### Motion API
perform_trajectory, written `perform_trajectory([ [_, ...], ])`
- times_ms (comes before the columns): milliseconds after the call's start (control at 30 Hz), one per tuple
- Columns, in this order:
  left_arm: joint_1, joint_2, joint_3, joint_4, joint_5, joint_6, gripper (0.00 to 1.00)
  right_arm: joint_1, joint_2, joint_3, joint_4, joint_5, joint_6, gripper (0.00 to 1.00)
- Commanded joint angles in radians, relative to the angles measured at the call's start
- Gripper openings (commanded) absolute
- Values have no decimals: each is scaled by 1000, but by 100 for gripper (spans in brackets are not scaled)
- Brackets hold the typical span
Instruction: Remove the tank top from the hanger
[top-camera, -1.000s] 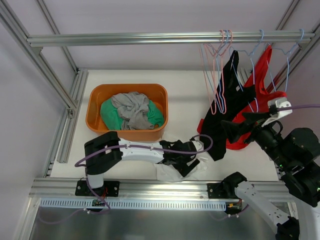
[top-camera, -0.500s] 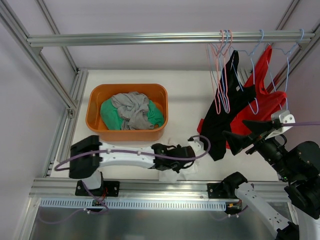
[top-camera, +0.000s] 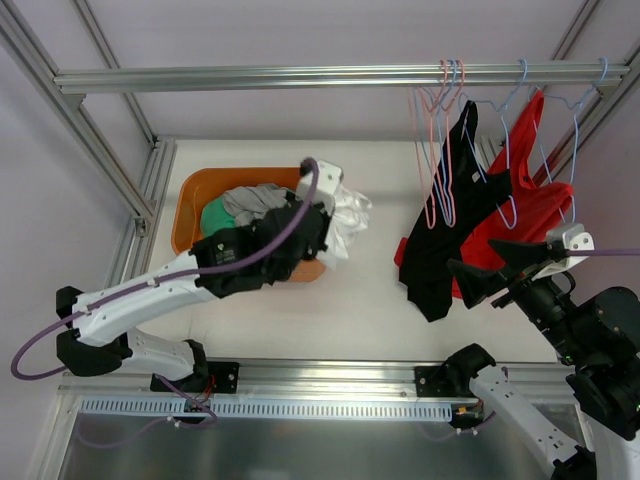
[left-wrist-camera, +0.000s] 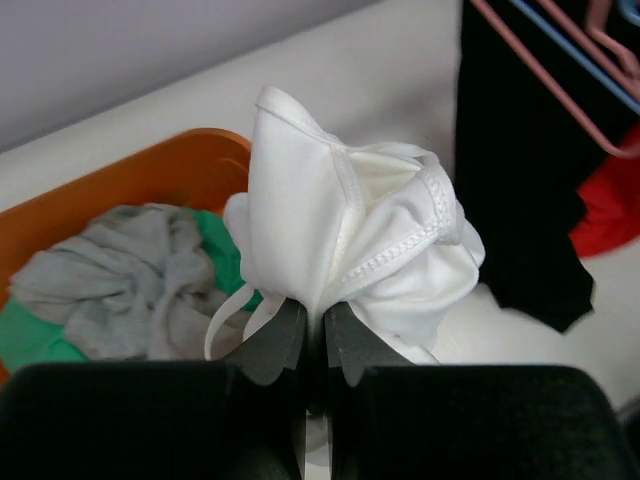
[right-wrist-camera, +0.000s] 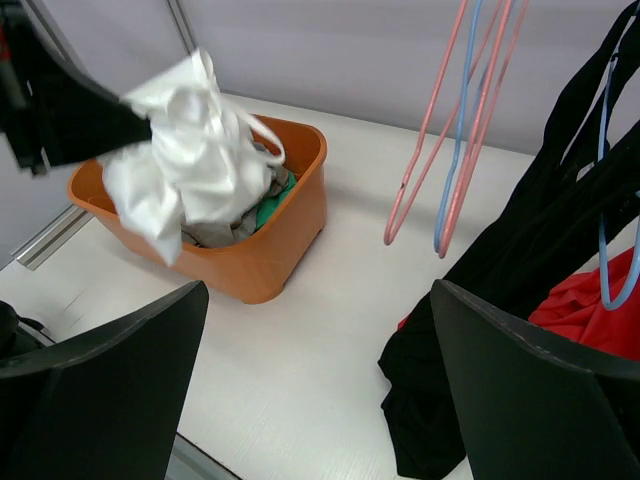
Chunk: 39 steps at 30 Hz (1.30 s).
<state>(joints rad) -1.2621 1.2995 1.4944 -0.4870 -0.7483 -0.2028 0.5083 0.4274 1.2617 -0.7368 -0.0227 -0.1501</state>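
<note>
A bunched white tank top hangs in the air at the right rim of the orange basket. My left gripper is shut on it. In the left wrist view the jaws pinch the white tank top at its lower fold. In the right wrist view the white tank top hangs free of any hanger. My right gripper stands open with nothing between its fingers, just right of a black garment on a blue hanger.
The basket holds grey and green clothes. Pink hangers hang bare from the top rail. A red garment hangs behind the black one. Aluminium frame posts run along the left side.
My left gripper shut on the white tank top at the table's front edge, then lifted it up and left to the basket. The right gripper dropped slightly and stayed open.
</note>
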Motion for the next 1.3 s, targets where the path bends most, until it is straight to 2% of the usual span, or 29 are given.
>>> perform_trajectory([
  [0,162,-42,64,-59,-27,56,0,2,-4,2,57,17,0,100],
  [33,246,-57,66,-61,16,28,0,2,-3,2,57,17,0,100],
  [100,332,-75,53,-74,53,-22,0,2,8,4,59,55,-6,99],
  [133,427,-95,44,-76,117,-77,0,1,14,4,60,58,-9,100],
  [200,537,-111,-6,-81,191,-131,0,2,39,4,59,61,-9,100],
  [233,650,-114,-25,-82,298,-173,0,2,46,2,59,55,-9,100],
  [367,853,-75,-135,-81,435,-253,0,2,74,-7,76,35,-2,99],
  [533,1006,55,-244,-78,550,-362,0,2,99,-19,103,33,0,99],
  [633,1032,151,-270,-78,590,-382,0,2,125,-15,105,-5,0,100],
  [733,1034,130,-321,-82,537,-432,0,2,151,-1,102,16,-2,100],
  [800,1034,62,-332,-93,488,-446,18,2,189,25,79,108,-2,99],
  [833,1032,35,-320,-111,443,-448,39,2,207,45,38,134,-2,99],
  [867,1034,8,-307,-131,423,-449,73,2,227,91,21,153,-8,100],
  [933,1032,-84,-248,-180,403,-429,92,2,293,143,-41,219,-15,99],
  [967,1034,-112,-221,-197,411,-416,99,1,319,203,-62,237,-23,100],
  [1100,1032,-279,-99,-272,467,-308,99,-43,459,353,-157,361,-95,99],
  [1267,1030,-463,-124,-274,674,-209,99,-201,556,449,-174,290,-138,97],
])
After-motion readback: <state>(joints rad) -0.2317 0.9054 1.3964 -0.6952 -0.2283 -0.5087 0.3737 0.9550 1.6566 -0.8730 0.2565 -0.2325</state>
